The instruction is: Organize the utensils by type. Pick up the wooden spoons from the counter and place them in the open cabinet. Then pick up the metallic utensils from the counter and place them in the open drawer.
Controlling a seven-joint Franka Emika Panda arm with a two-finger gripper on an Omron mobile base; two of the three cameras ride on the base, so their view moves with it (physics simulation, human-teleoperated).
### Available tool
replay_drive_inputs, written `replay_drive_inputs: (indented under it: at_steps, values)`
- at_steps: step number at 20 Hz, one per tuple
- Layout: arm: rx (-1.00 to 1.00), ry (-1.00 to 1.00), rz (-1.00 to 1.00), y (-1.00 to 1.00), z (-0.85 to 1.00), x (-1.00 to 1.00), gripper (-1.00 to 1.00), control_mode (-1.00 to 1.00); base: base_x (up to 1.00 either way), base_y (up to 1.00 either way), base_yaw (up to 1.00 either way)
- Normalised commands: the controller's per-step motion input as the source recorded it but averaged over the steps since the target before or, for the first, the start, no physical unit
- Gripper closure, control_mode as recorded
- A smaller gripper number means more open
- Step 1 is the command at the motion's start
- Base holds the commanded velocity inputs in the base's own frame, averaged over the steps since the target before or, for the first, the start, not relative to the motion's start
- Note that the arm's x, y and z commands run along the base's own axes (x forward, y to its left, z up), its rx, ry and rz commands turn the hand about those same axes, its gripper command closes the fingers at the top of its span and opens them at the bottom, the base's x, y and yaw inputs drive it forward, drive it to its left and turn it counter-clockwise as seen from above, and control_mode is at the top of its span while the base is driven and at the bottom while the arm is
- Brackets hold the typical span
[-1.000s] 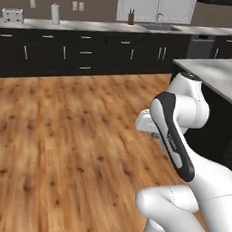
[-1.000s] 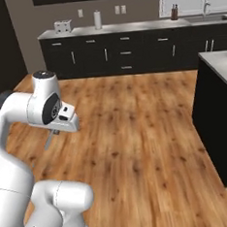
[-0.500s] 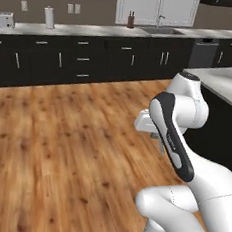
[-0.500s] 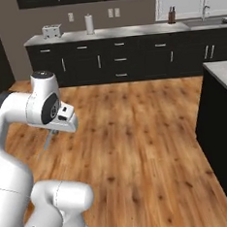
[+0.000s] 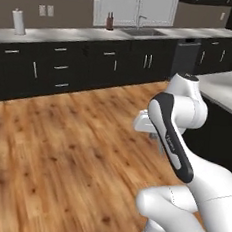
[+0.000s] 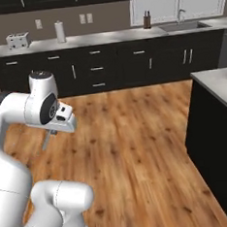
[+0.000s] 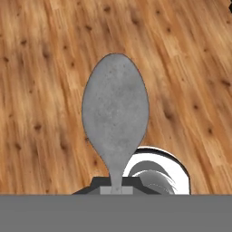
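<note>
From the left base camera, the tool point(image 5: 159, 142) hangs over the wooden plank floor point(image 5: 58, 157). Right base camera: same tool point(image 6: 49, 139), low beside the arm. Hand camera: the small all-silver spoon point(image 7: 115, 118) juts straight ahead, its handle pinched in the closed tool.

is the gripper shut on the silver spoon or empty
Shut on the silver spoon. In the hand view its handle runs down into the gripper and its bowl sticks out over the wooden floor.
</note>
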Motion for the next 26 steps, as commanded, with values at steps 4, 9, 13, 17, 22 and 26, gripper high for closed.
replay_drive_inputs:
  at_steps: [4,9,13,17,22,26]
  values:
    - [0.00,0.00,0.00,0.00,0.00,0.00,1.00,1.00,0.99,0.47,-0.38]
    - [0.00,0.00,0.00,0.00,0.00,0.00,1.00,1.00,1.00,0.52,-0.39]
    - [0.00,0.00,0.00,0.00,0.00,0.00,1.00,1.00,0.99,0.60,-0.41]
    - [0.00,0.00,0.00,0.00,0.00,0.00,1.00,1.00,0.99,0.64,-0.44]
    - [0.00,0.00,0.00,0.00,0.00,0.00,1.00,1.00,0.98,0.68,-0.50]
    - [0.00,0.00,0.00,0.00,0.00,0.00,1.00,1.00,0.89,0.70,-0.53]
